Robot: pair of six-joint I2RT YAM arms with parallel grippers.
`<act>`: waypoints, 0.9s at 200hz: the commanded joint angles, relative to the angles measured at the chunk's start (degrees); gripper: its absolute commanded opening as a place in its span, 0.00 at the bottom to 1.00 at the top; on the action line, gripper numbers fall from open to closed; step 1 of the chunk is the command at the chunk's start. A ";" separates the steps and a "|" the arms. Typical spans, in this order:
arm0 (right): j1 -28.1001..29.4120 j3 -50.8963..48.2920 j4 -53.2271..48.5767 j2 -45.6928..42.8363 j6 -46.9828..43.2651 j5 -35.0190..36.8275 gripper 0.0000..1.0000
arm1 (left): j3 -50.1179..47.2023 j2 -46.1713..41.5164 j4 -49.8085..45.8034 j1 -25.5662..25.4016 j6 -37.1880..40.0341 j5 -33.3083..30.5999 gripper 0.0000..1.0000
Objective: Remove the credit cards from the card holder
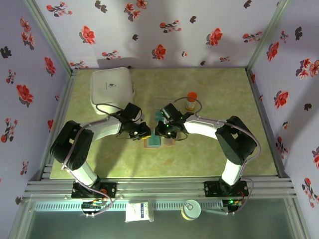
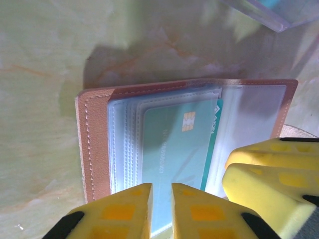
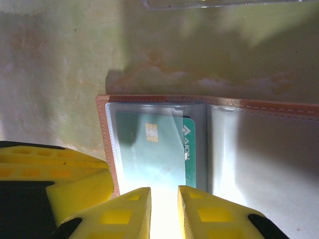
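Brown card holder [image 2: 94, 149] open flat at table [image 1: 224, 99] centre, teal credit card [image 2: 174, 149] in its sleeves [image 2: 124, 144]. Left gripper [image 2: 162, 191] nearly closed astride card's near edge, hold unclear; right gripper [image 3: 164, 194] closing on holder's near edge.

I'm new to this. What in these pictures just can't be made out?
- Credit cards, how many: left wrist view shows one teal; frosted sleeves in the card holder veil others.
- Card's lower edge: the left gripper covers it.
- Card's small print: right wrist view, glare blurs it.
- Top view: the right gripper hides part of the holder.
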 commanded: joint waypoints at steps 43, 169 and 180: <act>-0.53 -1.07 -0.20 0.01 -1.69 -1.27 0.21 | 2.30 2.70 -2.71 0.05 2.51 -2.24 0.15; -0.92 -0.39 0.35 2.89 -2.74 -2.27 0.18 | 3.97 4.58 -3.26 0.49 3.27 -2.40 0.10; -0.89 -0.40 0.37 3.12 -2.74 -2.37 0.18 | 4.05 4.66 -3.22 0.54 3.37 -2.39 0.10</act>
